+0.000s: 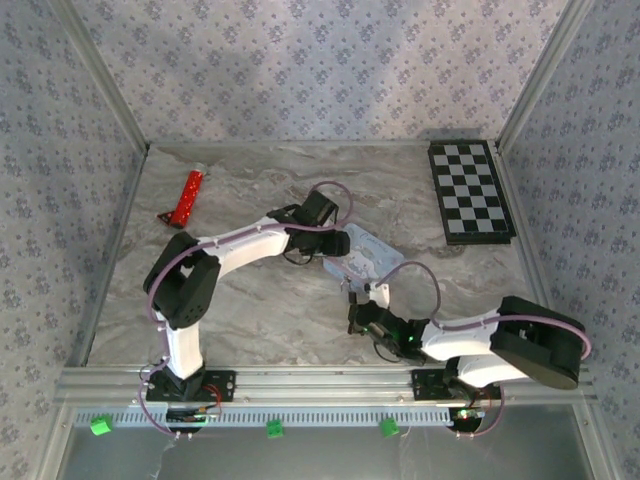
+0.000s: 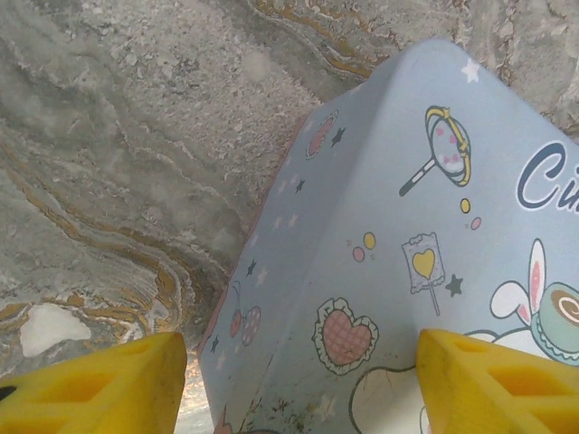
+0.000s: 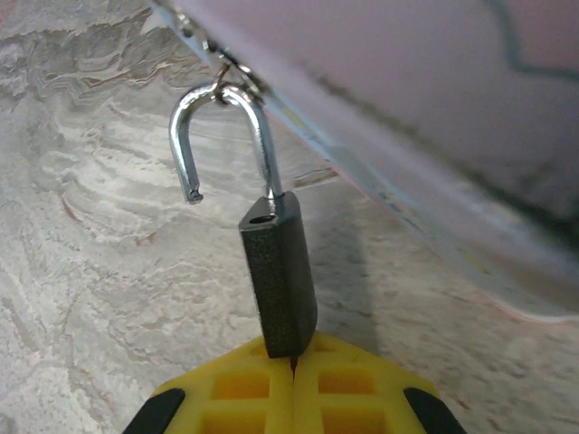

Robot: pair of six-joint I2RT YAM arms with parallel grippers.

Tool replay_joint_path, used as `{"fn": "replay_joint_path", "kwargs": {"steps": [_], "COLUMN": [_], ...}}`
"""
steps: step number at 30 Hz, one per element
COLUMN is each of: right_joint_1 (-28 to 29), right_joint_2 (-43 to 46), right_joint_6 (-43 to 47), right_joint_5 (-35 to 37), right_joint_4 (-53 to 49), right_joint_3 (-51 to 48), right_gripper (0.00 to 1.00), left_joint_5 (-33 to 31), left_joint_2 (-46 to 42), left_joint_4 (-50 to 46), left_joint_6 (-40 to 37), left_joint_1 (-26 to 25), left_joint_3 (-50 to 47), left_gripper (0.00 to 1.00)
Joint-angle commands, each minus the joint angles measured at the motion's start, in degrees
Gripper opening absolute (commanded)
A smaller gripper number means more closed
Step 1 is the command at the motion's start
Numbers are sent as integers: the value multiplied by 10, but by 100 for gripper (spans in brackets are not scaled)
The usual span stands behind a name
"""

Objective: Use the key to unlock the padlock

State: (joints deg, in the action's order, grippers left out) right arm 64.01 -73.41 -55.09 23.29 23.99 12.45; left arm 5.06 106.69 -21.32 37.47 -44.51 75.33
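We are seeing the padlock (image 3: 279,280) standing tilted just off the tin (image 2: 398,226). Its shackle (image 3: 264,145) is sprung open, with the free end hanging loose, and is hooking through a small ring (image 3: 220,80) at the tin's edge. The right gripper (image 3: 291,372) is pressing its yellow fingers (image 3: 235,389) together right at the lock's lower end. We cannot tell what they are pinching there, since the lock body is hiding it. The tin's side is looming close over the shackle, crowding it from above and to the right.

The left gripper (image 2: 294,389) is hanging over the tin's near corner with its fingers (image 2: 90,384) spread wide. One is sitting past the tin's edge over the table (image 2: 109,181) and the other over the lid, and neither is gripping anything.

From above, the two grippers are meeting at the tin mid-table. A red tube (image 1: 187,197) is lying well apart at far left, and a checkerboard (image 1: 470,190) at far right (both away from the arms).
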Motion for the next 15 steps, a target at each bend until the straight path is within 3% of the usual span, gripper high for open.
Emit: {"fn": "replay_joint_path", "kwargs": {"steps": [1,7,15], "right_joint_1": [-19,-53,-94], "right_joint_2": [40,91,29], "right_joint_6": [-18,-14,23], "right_joint_5": [17,-11,-93], "right_joint_4": [-78,-108,-107], "right_joint_3": [-22,-19,34], "right_gripper": [0,0,0], "left_joint_5": [-57,-97,-142], "left_joint_2": [8,-56,-179], "left_joint_4": [-46,1,68], "left_joint_6": [27,112,256], "left_joint_1": [21,28,-24], "left_joint_3": [-61,-172,-333], "left_gripper": [66,63,62]}}
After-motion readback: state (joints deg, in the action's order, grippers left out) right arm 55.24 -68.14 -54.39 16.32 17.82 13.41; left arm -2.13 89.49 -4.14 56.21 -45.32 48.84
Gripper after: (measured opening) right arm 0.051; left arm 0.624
